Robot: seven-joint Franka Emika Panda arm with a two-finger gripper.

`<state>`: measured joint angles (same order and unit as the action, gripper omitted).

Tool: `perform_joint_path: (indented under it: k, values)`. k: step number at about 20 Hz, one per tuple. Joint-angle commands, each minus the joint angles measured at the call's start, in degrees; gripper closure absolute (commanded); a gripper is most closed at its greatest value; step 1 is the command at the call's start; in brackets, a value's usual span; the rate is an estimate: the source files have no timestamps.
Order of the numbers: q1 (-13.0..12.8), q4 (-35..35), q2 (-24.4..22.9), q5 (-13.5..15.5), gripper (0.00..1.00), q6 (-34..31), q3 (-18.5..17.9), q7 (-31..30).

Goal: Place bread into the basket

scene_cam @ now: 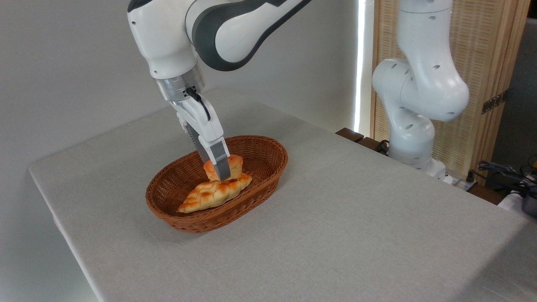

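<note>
Woven brown wicker, the basket (268, 167) sits mid-table on the grey cloth (356, 218). Inside it your gripper (222, 171) releases the orange bread (235, 164), low over the far end of the braided loaf (212, 193), which lies along the basket's near side.

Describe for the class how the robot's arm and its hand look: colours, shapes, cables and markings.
The arm has smooth, rounded, glossy white shells with dark grey bands at the joints. A silver metal ring sits at the wrist, where a short black cable loops out. The hand is a slim white body ending in grey flat fingers. No markings can be read.
</note>
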<state>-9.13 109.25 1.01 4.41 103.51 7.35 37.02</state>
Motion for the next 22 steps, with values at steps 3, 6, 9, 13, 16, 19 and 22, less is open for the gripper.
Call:
perform_joint_path:
  k: [3, 6, 9, 13, 16, 19, 22]
  values:
    - [0.1, -1.7, -2.9, 0.1, 0.0, -0.9, -6.4, 0.2]
    - [0.2, -4.7, -2.8, 0.0, 0.0, -1.6, -8.1, 0.3]
    - [0.2, -6.1, -2.9, -0.1, 0.0, -1.8, -10.9, 0.2]
    - [0.2, -7.5, -2.9, -0.9, 0.0, -1.9, -13.1, 0.2]
    - [0.1, -7.6, -2.9, -1.0, 0.0, -2.0, -15.3, 0.3]
    - [0.1, -7.7, -2.9, -4.5, 0.0, -2.9, -14.9, 1.5]
    - [0.0, -7.8, -3.6, -4.8, 0.0, -3.4, -14.8, 1.6]
